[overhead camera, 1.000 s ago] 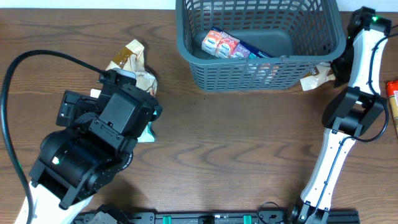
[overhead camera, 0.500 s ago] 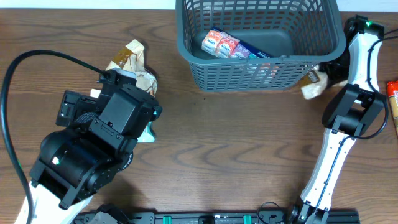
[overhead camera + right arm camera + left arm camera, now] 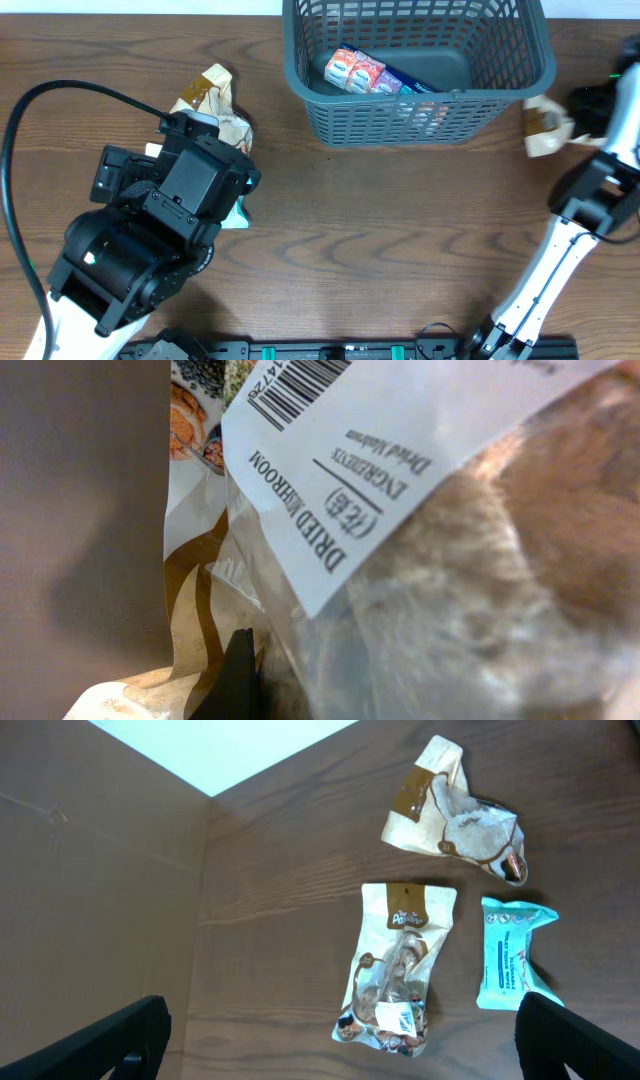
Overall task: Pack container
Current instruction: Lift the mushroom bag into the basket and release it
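Observation:
The container [image 3: 420, 112], a dark grey-blue lattice basket, stands at the back with boxed snacks [image 3: 355, 70] on its floor. Just right of its front corner, a beige dried mushroom packet [image 3: 545, 130] hangs from my right gripper [image 3: 567, 120], which is shut on it. That packet [image 3: 420, 510] fills the right wrist view, with one dark finger [image 3: 240, 680] pressed against its film. My left gripper [image 3: 345, 1055] stands wide open above a beige snack packet [image 3: 395, 965], beside a teal packet [image 3: 510, 955] and a crumpled beige packet [image 3: 455, 815].
The bulky left arm [image 3: 160, 220] covers most of the left packets from overhead; only the crumpled packet [image 3: 210, 95] and a teal corner [image 3: 238, 215] show. A black cable [image 3: 30, 110] loops at far left. A black rail [image 3: 340, 350] runs along the front edge.
My right gripper has shut on the dried mushroom packet and carried it right, away from the basket's front right corner. The left arm has not moved.

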Controlling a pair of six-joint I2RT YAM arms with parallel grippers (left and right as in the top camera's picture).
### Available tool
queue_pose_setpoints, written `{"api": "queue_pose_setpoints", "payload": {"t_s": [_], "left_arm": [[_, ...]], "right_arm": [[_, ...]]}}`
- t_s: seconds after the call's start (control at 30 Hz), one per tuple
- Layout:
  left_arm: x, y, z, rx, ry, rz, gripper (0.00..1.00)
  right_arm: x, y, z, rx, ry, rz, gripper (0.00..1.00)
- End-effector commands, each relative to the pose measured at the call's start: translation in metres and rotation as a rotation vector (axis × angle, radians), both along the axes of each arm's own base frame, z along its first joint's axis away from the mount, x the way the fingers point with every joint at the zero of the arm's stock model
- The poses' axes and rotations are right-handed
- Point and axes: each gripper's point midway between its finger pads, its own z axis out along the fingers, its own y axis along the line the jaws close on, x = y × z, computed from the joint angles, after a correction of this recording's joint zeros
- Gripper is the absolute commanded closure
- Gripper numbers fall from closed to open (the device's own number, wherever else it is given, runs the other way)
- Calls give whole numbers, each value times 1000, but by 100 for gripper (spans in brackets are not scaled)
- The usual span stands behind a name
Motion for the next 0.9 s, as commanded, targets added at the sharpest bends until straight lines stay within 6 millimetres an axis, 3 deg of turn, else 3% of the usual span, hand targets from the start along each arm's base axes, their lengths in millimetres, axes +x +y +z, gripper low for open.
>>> {"api": "queue_pose_setpoints", "payload": {"t_s": [0.0,0.13,0.23,0.4,0.5,0.57,0.6,0.67,0.77,0.87], "left_arm": [[0,4,2,17,-6,12,1],[0,4,2,17,-6,12,1],[0,4,2,17,-6,12,1],[0,4,2,17,-6,12,2],[0,4,2,17,-6,12,1],[0,4,2,17,-6,12,1],[0,4,2,17,-6,12,1],[0,4,2,17,-6,12,1],[0,4,2,17,-6,12,1],[0,4,2,17,-6,12,1]], "right_arm": [[1,-19,145,-128,-326,19,99],[-7,-9,248,-226,-571,95,99],[-10,21,327,-295,-788,213,99],[-14,95,449,-434,-1152,494,99],[-15,161,492,-576,-1294,846,99],[-14,198,494,-654,-1311,1074,99],[-13,226,488,-692,-1309,1240,99],[-8,254,470,-697,-1282,1399,99],[9,288,432,-625,-1230,1549,99],[29,303,391,-533,-1151,1598,99]]}}
